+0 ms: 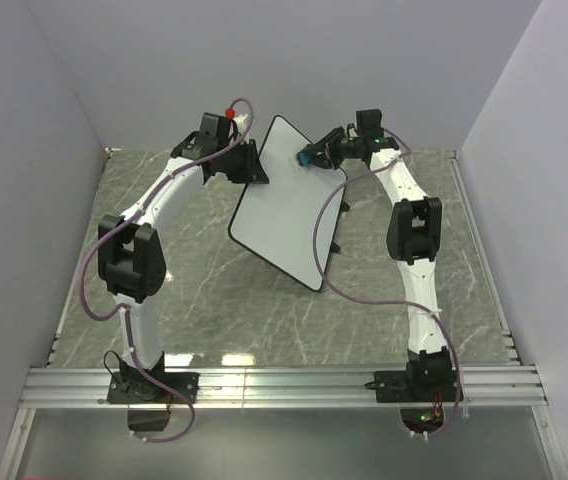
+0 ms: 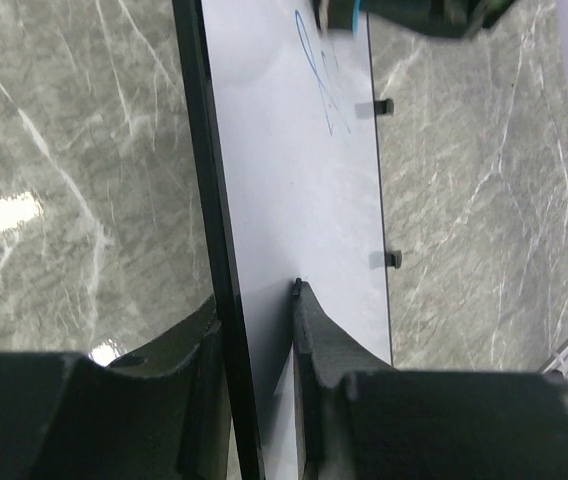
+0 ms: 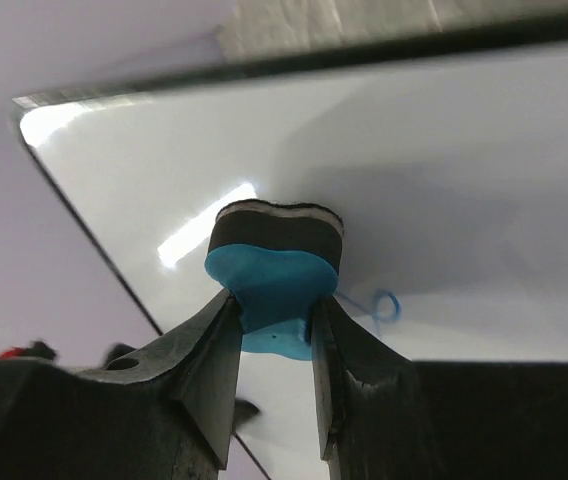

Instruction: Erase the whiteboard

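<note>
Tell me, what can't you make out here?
Right wrist view: the eraser hides the writing but for one loop.
Left wrist view: the top edge cuts off the eraser.
Top view: the writing on the whiteboard is too small to see.

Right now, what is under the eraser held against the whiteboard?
The whiteboard lies under the eraser, and a blue ink loop shows beside it. Any ink directly beneath its pad is covered.

White whiteboard [image 1: 282, 205], blue scribbles [image 2: 319, 75]
</note>
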Robot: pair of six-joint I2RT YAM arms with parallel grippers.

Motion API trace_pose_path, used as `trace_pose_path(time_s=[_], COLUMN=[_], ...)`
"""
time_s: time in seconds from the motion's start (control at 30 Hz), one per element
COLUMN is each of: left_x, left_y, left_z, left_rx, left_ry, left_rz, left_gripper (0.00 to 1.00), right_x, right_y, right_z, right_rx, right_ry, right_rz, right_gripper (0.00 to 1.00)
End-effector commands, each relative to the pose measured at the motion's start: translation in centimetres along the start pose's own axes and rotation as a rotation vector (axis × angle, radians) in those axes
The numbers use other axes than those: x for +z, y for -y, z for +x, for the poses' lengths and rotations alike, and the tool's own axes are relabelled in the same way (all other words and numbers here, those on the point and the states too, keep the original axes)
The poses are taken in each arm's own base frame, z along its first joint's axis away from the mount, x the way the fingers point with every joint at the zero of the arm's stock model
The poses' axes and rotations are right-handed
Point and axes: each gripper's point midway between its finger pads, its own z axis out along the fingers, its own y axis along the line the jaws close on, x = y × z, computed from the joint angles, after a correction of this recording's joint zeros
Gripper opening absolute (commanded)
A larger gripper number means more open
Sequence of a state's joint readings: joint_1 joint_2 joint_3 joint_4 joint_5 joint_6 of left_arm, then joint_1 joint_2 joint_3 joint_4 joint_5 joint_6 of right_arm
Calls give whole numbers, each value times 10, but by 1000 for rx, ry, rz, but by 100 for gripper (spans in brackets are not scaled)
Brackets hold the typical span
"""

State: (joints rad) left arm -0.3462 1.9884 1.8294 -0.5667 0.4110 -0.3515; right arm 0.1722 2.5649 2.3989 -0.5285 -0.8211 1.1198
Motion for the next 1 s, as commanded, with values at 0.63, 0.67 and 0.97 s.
trace_pose_path(time_s=[0.63,0.67,0.97], left_x=[27,27,25], left_y=[30,30,35], left_z=[114,114,115], left_rx=[112,116,128], left_ry=[-408,-408,-404], left_rz=[114,114,131], left_gripper=[0,0,0], right_x=[7,2,-5], right_y=[147,150,109], right_z=[109,121,131], right_rx=[147,153,144], right_ry=[-292,-326,-364], right_rz=[410,418,374], right_gripper=[0,0,0])
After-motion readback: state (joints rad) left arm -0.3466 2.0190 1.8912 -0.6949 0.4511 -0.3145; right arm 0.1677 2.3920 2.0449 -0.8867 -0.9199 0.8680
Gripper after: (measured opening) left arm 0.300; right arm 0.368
